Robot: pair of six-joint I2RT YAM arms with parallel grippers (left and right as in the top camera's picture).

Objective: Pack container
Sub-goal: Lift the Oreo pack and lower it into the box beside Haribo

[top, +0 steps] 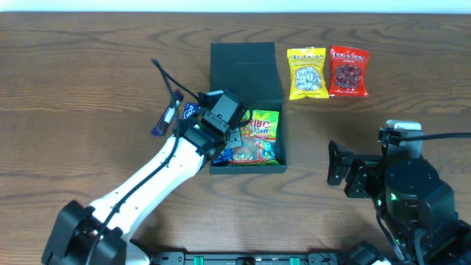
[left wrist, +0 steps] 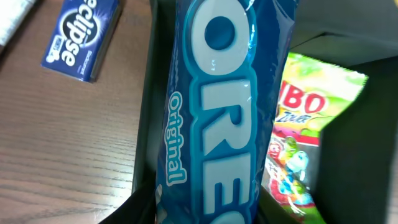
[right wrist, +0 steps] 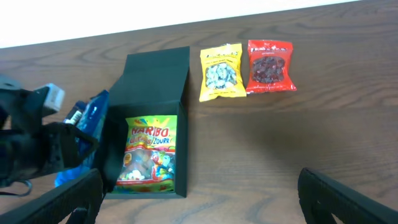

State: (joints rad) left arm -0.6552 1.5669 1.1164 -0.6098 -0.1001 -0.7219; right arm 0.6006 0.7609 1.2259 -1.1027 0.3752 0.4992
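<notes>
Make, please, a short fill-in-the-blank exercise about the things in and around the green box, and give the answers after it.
1. The bag lying inside the container shows the brand name ____.
2. The left gripper holds a blue pack of ____ biscuits.
3. Next to the red packet lies another packet, coloured ____.

Answers: Haribo; Oreo; yellow.
</notes>
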